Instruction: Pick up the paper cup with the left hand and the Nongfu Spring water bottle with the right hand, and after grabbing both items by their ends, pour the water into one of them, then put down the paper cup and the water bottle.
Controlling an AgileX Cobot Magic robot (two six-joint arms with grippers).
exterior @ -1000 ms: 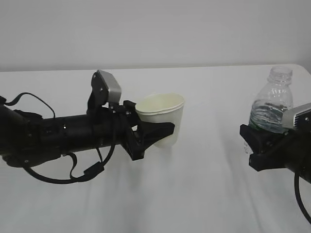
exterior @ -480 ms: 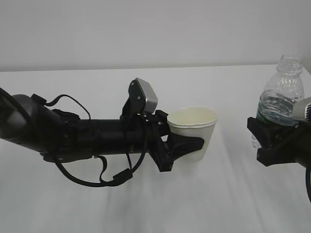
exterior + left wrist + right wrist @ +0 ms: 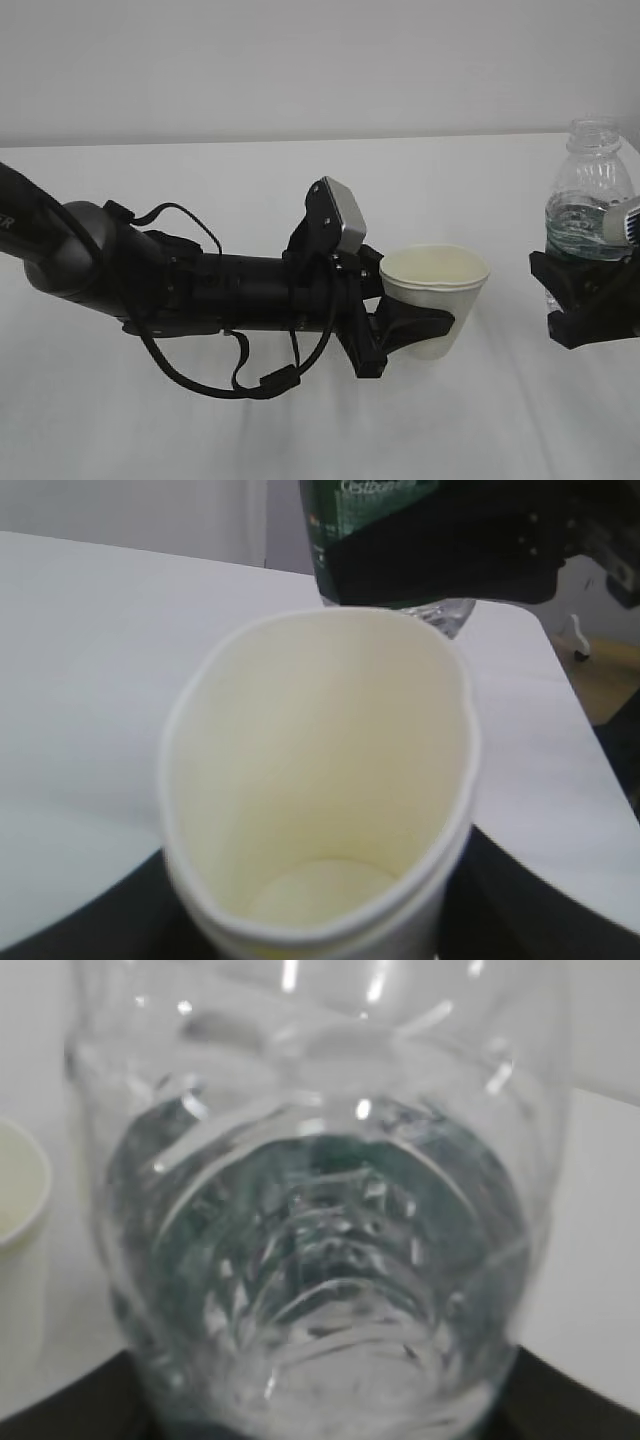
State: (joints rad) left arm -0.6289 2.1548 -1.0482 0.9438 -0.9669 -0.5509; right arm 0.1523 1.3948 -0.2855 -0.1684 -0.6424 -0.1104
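Observation:
My left gripper (image 3: 425, 330) is shut on the lower part of the white paper cup (image 3: 436, 296), which is lifted off the table and upright. Seen from the left wrist, the cup (image 3: 320, 790) fills the frame, its cream inside empty. At the right edge my right gripper (image 3: 590, 300) is shut on the lower body of the clear Nongfu Spring water bottle (image 3: 588, 200), upright, capless, part full. The bottle (image 3: 320, 1230) fills the right wrist view. Its green label (image 3: 375, 525) shows just beyond the cup's rim.
A white table (image 3: 300, 200) runs under both arms to a pale wall behind. The left arm's cables (image 3: 235, 375) hang below its forearm. In the left wrist view the table's right edge (image 3: 575, 730) drops off toward the floor.
My left arm has carried the cup to the right and slightly down, closing on the bottle. The right gripper has shifted a little to the right with the bottle, still upright.

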